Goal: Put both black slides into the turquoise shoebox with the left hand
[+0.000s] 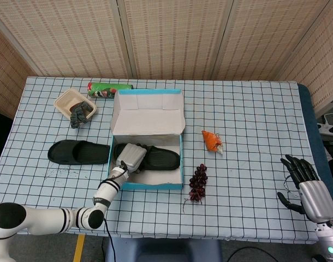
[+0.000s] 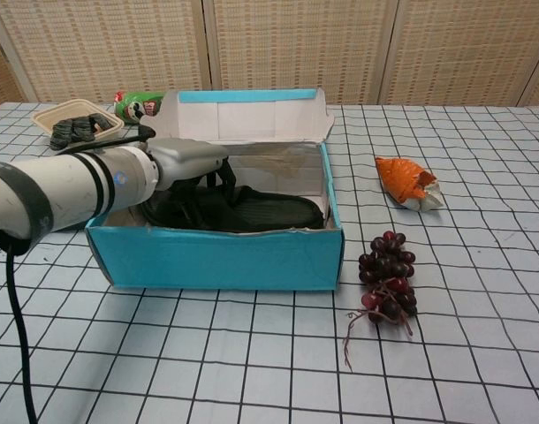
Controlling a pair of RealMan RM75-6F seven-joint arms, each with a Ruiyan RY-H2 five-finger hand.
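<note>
Slides are what you are counting: two black ones, with one turquoise shoebox. You are holding the first slide with your left hand, fingers wrapped over its near end, and it is lying low inside the box with its long axis running left to right. The second slide is lying on the table just left of the box, near that same left hand, its long axis also running left to right. Your right hand is hanging well apart at the table's far right edge, holding nothing, fingers spread. Judging from this, you are needing to let go and reach left for the second slide
</note>
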